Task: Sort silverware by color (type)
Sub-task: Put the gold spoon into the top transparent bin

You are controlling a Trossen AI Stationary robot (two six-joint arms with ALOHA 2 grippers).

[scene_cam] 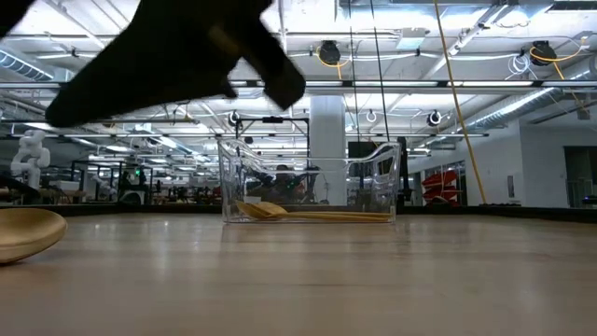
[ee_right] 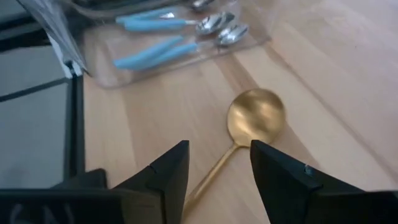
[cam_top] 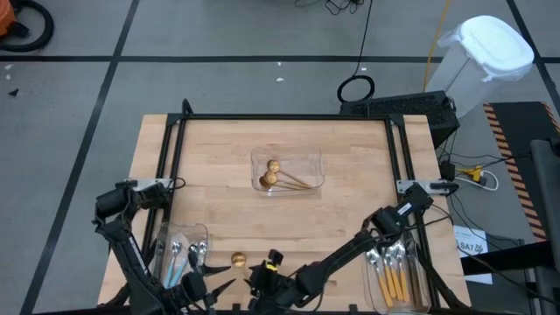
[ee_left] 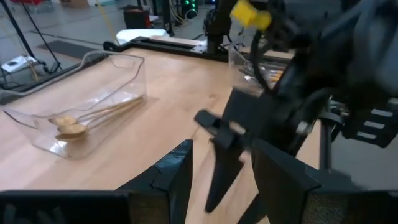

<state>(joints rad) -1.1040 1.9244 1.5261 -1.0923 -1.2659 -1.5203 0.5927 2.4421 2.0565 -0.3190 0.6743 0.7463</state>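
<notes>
One gold spoon (ee_right: pixel 256 117) lies flat on the wood near the table's front edge, also seen in the high view (cam_top: pixel 237 260) and as a bowl at the left of the low view (scene_cam: pixel 28 233). My right gripper (ee_right: pixel 219 152) is open just above its handle (ee_right: pixel 211 177), one finger on either side, not touching. My left gripper (ee_left: pixel 221 155) is open close by, at the front edge (cam_top: pixel 214 287), facing the right gripper with nothing between its fingers. Three more gold spoons (cam_top: pixel 282 178) lie in the middle clear tray (cam_top: pixel 315 166).
A clear tray with blue-handled spoons (ee_right: pixel 152 46) stands just beyond the loose spoon, at the near left (cam_top: pixel 182 254). A tray with orange-handled spoons (cam_top: pixel 395 273) stands at the near right. The two arms crowd the front edge; bare wood lies around the middle tray.
</notes>
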